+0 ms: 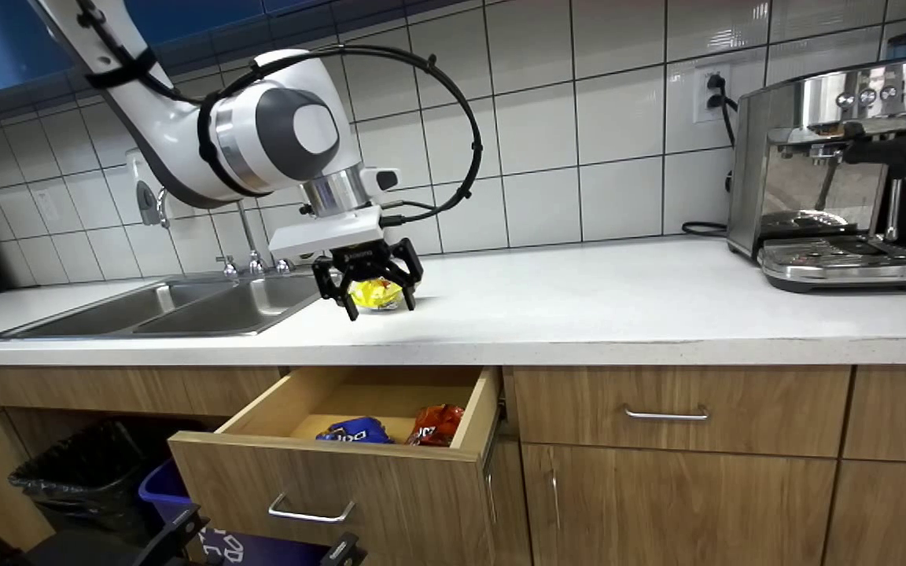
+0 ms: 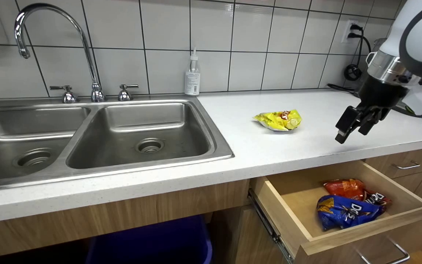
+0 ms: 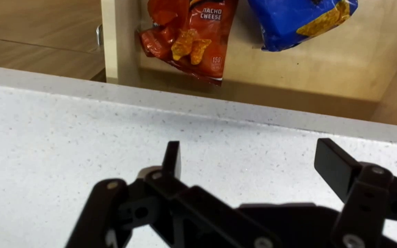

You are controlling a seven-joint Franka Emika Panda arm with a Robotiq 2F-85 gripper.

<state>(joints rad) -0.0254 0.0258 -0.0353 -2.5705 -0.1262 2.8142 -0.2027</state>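
Observation:
My gripper (image 1: 381, 310) is open and empty above the white countertop, with its fingers pointing down; its spread fingers also show in the wrist view (image 3: 246, 155). A yellow snack bag (image 2: 278, 120) lies on the counter, apart from the gripper (image 2: 351, 135); in an exterior view the yellow bag (image 1: 377, 293) shows behind the fingers, and it is out of the wrist view. Below the counter edge, an open wooden drawer (image 2: 288, 216) holds a blue chip bag (image 2: 348, 212) and a red chip bag (image 2: 344, 188). The wrist view shows the red bag (image 3: 198, 41) and blue bag (image 3: 295, 20) beyond the counter edge.
A double steel sink (image 2: 214, 146) with a faucet (image 2: 82, 40) and a clear bottle (image 2: 192, 79) stands beside the yellow bag. An espresso machine (image 1: 838, 173) stands along the counter. A black-lined bin (image 1: 91, 479) and a blue bin (image 2: 152, 242) are under the counter.

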